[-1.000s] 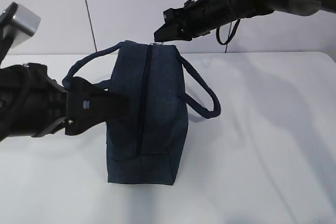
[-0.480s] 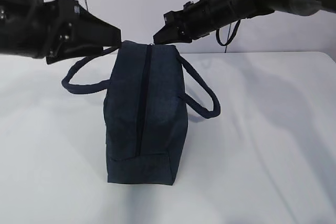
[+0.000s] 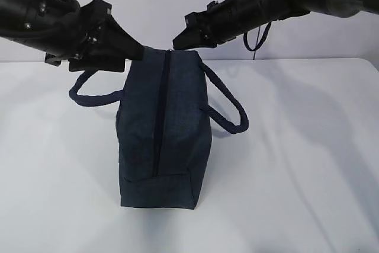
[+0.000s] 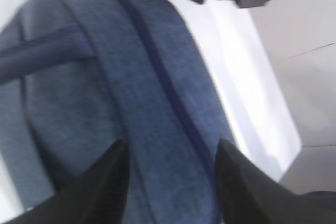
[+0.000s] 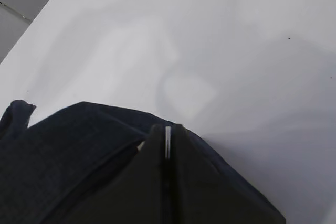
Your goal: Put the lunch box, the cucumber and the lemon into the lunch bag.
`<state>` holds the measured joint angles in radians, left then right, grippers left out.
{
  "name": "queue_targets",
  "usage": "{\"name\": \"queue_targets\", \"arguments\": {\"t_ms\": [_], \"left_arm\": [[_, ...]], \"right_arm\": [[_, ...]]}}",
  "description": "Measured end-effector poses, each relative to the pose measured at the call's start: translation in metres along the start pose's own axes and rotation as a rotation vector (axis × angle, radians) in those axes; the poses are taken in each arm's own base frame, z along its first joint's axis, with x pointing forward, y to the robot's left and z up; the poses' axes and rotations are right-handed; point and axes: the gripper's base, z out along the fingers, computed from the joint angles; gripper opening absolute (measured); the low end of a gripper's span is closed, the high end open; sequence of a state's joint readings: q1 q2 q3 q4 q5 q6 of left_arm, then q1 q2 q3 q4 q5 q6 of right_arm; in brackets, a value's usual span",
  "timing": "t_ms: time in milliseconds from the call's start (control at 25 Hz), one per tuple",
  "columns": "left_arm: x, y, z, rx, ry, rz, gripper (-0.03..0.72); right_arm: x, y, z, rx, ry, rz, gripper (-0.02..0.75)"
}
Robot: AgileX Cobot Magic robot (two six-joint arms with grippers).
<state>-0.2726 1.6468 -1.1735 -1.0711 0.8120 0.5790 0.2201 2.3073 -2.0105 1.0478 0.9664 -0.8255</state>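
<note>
The dark navy lunch bag stands on the white table with its top zipper closed along its length. At the bag's far end my right gripper is shut on the metal ring pull, which shows as a thin silver strip between the fingers. My left gripper hangs open at the bag's far left top corner. In the left wrist view its fingertips straddle the bag's top with nothing held. The lunch box, the cucumber and the lemon are out of view.
One loop handle droops to the bag's left and the other to its right. The white table stretches around the bag, with a pale wall behind it.
My left arm has moved from beside the bag's left side to its far top corner, jaws still open. The right gripper and the bag have not moved.
</note>
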Motion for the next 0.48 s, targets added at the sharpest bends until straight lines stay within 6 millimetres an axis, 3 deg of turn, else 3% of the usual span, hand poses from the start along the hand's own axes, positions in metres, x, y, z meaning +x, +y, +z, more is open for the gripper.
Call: {"name": "queue_targets", "arguments": {"t_ms": [480], "left_arm": [[-0.020, 0.017, 0.025, -0.038, 0.048, -0.068, 0.379]], "right_arm": [[-0.006, 0.005, -0.004, -0.011, -0.002, -0.030, -0.013]]}}
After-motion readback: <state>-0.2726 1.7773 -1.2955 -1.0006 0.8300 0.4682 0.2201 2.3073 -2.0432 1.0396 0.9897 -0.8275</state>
